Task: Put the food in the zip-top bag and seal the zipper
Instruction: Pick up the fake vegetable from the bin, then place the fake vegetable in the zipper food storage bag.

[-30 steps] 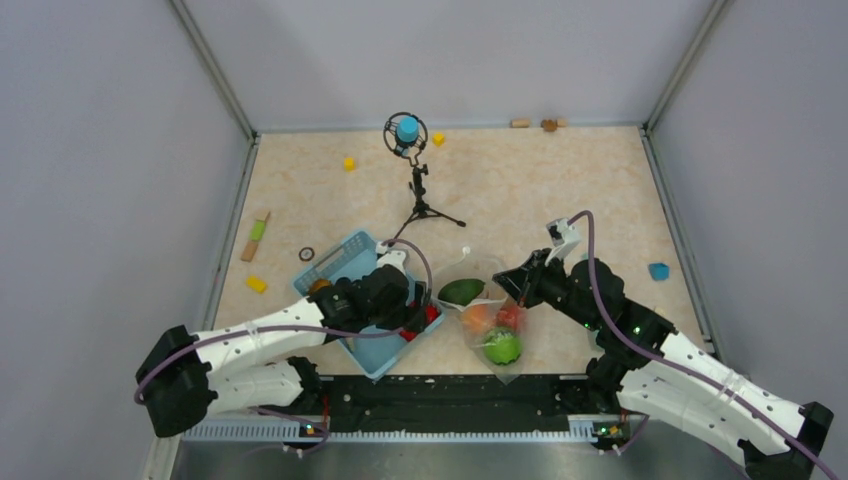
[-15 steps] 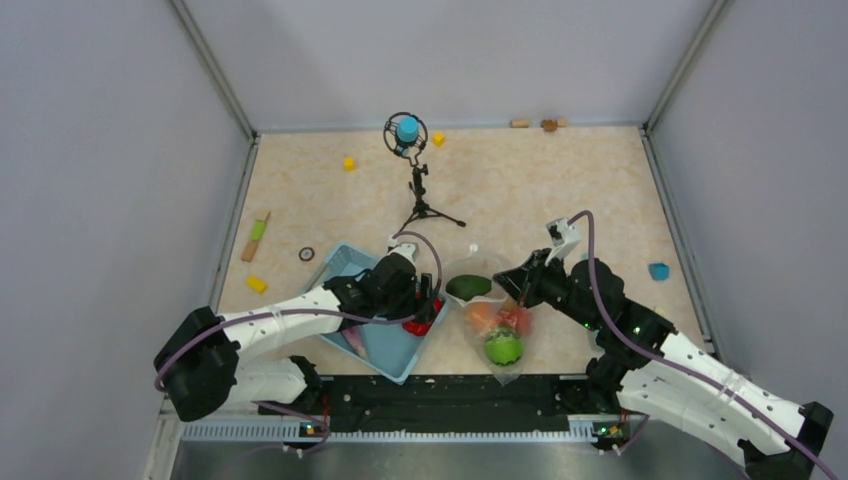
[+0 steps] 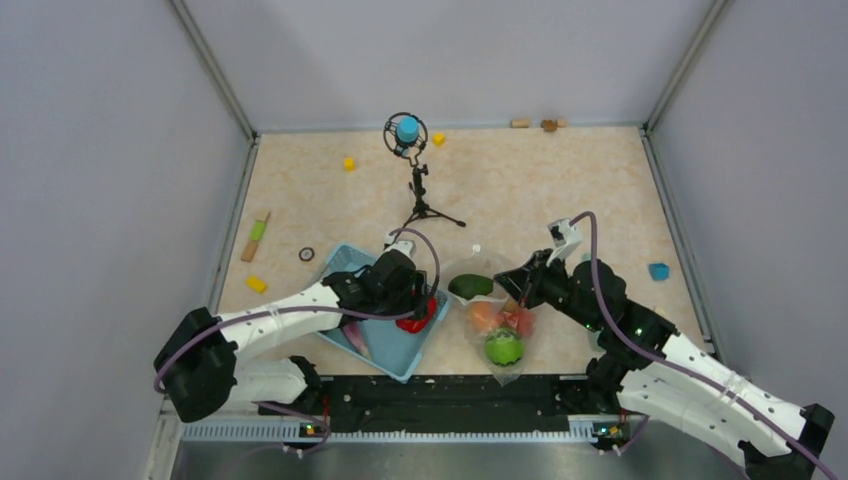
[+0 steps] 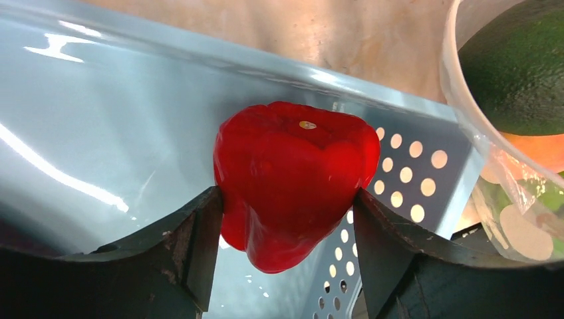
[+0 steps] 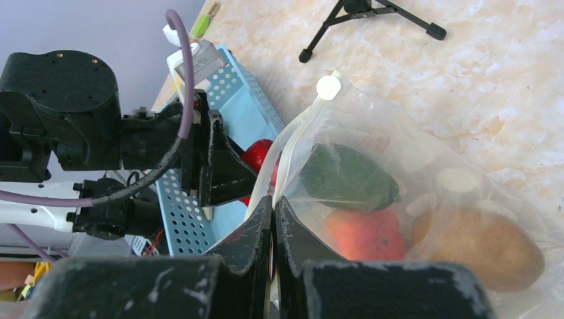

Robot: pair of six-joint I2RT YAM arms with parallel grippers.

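Left gripper (image 4: 286, 206): clamped on red pepper (image 4: 292, 166) over blue basket (image 4: 100, 133); right gripper (image 5: 273, 209): pinched tight on zipper (image 5: 292, 143) of zip-top bag (image 5: 432, 153).

High fixed view down over the table (image 3: 520, 190); two close wrist views, both with red pepper (image 4: 292, 186) and zip-top bag (image 5: 425, 173).

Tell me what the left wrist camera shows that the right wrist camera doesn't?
Only the left wrist view: the left gripper touching both sides of the red pepper, seen whole and close up. Only the right wrist view: the right gripper shut on the zipper of the zip-top bag, a brown piece inside, and a tripod foot. Both: the pepper, the blue basket, and the dark green piece in the bag.
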